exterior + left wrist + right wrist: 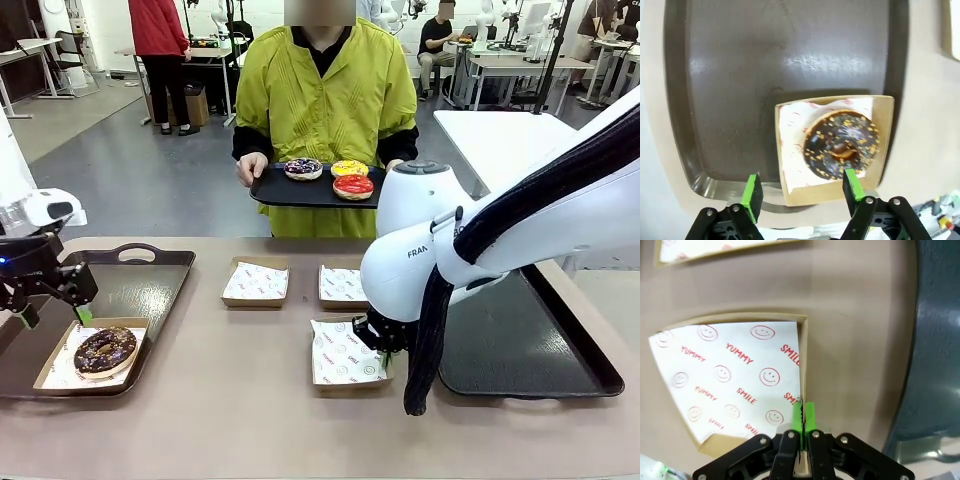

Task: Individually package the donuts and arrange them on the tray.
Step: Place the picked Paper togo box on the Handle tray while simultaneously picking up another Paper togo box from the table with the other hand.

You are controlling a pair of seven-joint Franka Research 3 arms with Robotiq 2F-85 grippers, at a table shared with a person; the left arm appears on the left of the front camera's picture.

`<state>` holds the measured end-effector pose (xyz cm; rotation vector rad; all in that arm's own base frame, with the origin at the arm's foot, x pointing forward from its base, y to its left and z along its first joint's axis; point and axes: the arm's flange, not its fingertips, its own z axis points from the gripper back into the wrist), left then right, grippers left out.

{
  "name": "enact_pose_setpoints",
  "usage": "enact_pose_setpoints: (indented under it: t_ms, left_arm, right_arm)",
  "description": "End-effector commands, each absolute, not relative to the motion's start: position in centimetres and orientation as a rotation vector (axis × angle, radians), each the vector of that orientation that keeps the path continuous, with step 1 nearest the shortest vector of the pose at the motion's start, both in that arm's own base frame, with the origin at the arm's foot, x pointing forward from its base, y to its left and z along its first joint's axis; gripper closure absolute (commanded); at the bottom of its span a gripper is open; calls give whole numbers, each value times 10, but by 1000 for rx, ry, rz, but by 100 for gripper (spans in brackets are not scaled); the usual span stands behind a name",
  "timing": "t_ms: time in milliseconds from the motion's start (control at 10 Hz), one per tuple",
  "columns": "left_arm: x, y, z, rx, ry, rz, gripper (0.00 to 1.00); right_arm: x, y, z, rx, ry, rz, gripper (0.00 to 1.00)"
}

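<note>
In the lower left of the front view, the left gripper (53, 316) hangs with its jaws wide and empty over the near edge of a brown cardboard box lined with white printed paper (60, 372). This box carries the dark chocolate ring donut (105, 351) and lies on the long dark tray (150, 285) at the left, so I judge that this one donut is packaged and placed. In the lower middle, the right gripper (385, 345) is closed tight on the right wall of an empty paper-lined box (340, 358). The right wrist view shows the thin cardboard pinched between the green pads (808, 412), probably to steady or drag the box for the next donut. At the top middle a person holds out a small black tray (275, 192) toward the robot, I think to offer what is on it: the purple-brown sprinkled donut (303, 168), the yellow donut (349, 167) and the glossy red donut (353, 186). Counted together there are four donuts and four boxes. One box is filled and three are empty, among them two further boxes (255, 283) in the middle. There are three trays, including a second dark tray (560, 370) at the lower right.
</note>
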<state>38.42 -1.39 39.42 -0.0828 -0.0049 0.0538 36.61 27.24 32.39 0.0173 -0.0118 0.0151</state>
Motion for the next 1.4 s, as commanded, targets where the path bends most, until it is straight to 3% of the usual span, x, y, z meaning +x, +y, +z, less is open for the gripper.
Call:
enact_pose_setpoints:
  t_ms: [0, 200, 600, 1000, 1300]
  left_arm:
    - [368, 5, 427, -359, -20, -3, 17]
    - [358, 46, 466, -742, -95, 31, 17]
    - [353, 142, 484, -1207, -166, 139, 17]
    - [338, 208, 450, -1311, -82, 223, 17]
    - [323, 232, 439, -1275, -113, 239, 17]
  right_arm:
    - [351, 281, 375, -22, -46, 34, 100]
    - [347, 272, 437, -41, -63, 2, 100]
    - [390, 251, 523, -28, -61, -26, 100]
    - [447, 214, 533, -29, -10, 28, 100]
    - [471, 191, 516, -31, -19, 29, 100]
